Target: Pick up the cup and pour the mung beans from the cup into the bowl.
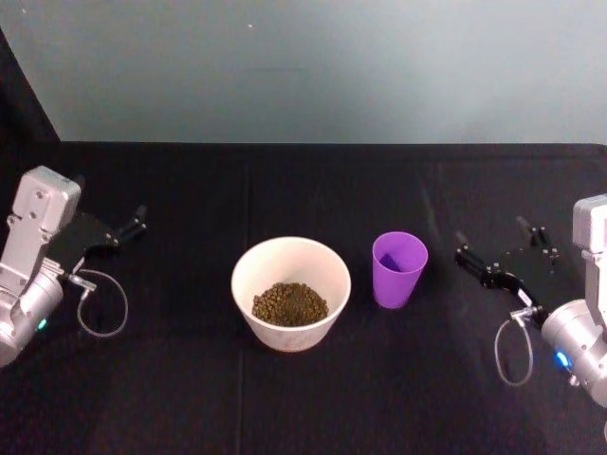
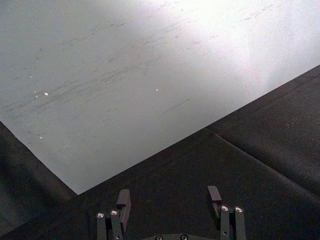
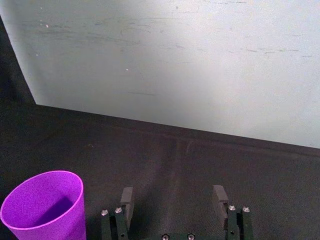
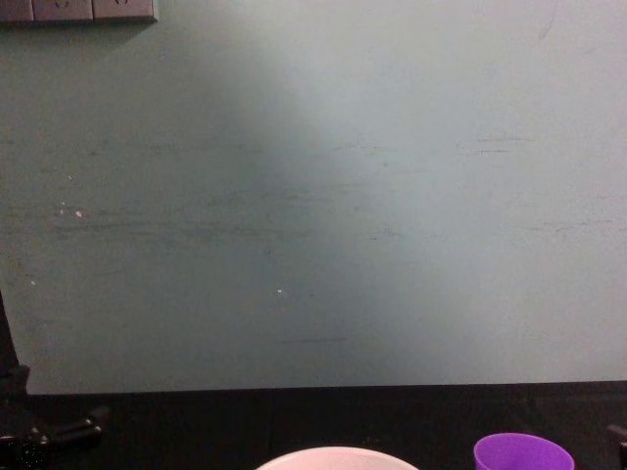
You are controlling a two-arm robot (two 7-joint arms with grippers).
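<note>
With the left gripper point(image 1: 133, 226) parked open and empty at the far left, beans point(image 1: 290, 303) already lie in the bowl point(image 1: 291, 266), and the cup point(image 1: 398, 269) just beside it looks empty, so the open, empty right gripper point(image 1: 503, 245) should withdraw without brushing it.

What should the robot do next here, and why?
Probably nothing more than drawing back: the mung beans already lie in the bowl, and the purple cup stands upright beside it, looking empty. Both claws, left and right, are open and apart from the cup.
</note>
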